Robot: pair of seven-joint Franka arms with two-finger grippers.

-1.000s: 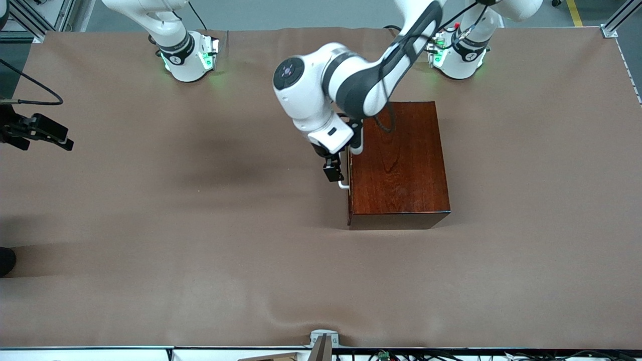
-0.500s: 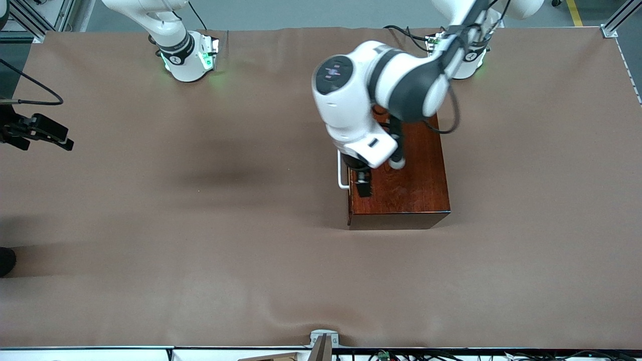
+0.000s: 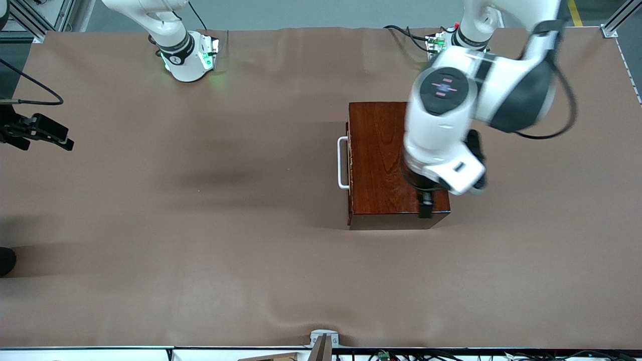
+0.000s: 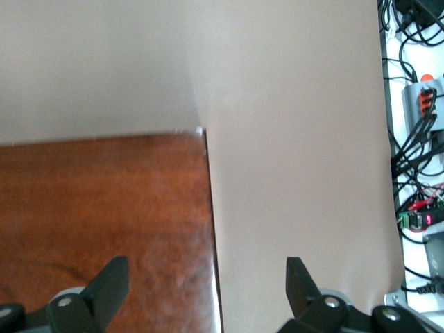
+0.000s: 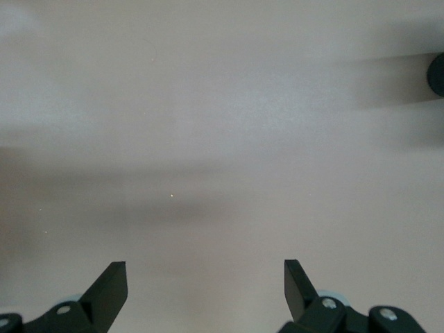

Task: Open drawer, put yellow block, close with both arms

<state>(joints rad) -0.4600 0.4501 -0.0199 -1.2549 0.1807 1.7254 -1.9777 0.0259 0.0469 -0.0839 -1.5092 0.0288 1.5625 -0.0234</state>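
The glossy mahogany box [image 3: 386, 160] stands toward the left arm's end of the table. Its drawer is shut, and the white bar handle [image 3: 343, 163] faces the right arm's end. My left gripper [image 3: 425, 206] hangs open over the box's top corner nearest the front camera, at the left arm's end. In the left wrist view the left gripper [image 4: 205, 274] holds nothing and straddles the box's top edge [image 4: 208, 208]. My right gripper [image 3: 42, 139] waits open over the cloth at the right arm's end, and in its own view the right gripper [image 5: 205, 277] is empty. The yellow block is out of view.
Brown cloth [image 3: 200, 225] covers the whole table. Cables and electronics [image 4: 416, 104] lie off the table edge past the box. A dark round object [image 3: 5, 260] sits at the right arm's end. A metal bracket [image 3: 323, 338] sits at the edge nearest the front camera.
My left arm has swung away from the drawer handle and across the box top toward the left arm's end. The drawer stays shut. The right arm has not moved.
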